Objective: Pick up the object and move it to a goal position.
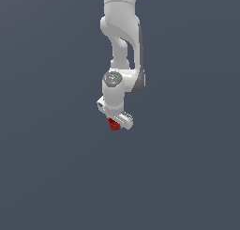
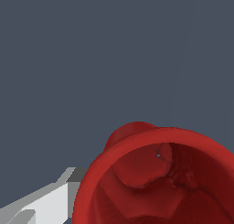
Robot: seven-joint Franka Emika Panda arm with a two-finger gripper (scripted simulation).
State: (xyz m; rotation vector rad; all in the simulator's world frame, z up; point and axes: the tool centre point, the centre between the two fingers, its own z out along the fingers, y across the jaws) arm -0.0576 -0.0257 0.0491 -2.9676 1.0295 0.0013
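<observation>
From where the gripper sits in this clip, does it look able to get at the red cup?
Probably yes. The gripper is right over the red cup with nothing between them; the wrist view shows the cup's open rim beside one finger. Whether it is gripped is unclear.

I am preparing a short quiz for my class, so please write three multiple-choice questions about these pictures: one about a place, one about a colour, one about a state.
1. Where is the cup in the exterior view?
A. Directly under the gripper
B. Far off toward the exterior view's left
C. Above the arm's upper joint

2. What colour is the cup?
A. Blue
B. Red
C. Yellow

3. In the wrist view, how does the cup present itself?
A. Closed with a lid
B. Open, with its hollow inside visible
C. Split into two pieces

Answers: 1 A, the cup peeks out just beneath the white gripper. 2 B, it is red in both views. 3 B, the wrist camera looks past the rim into the hollow.
</observation>
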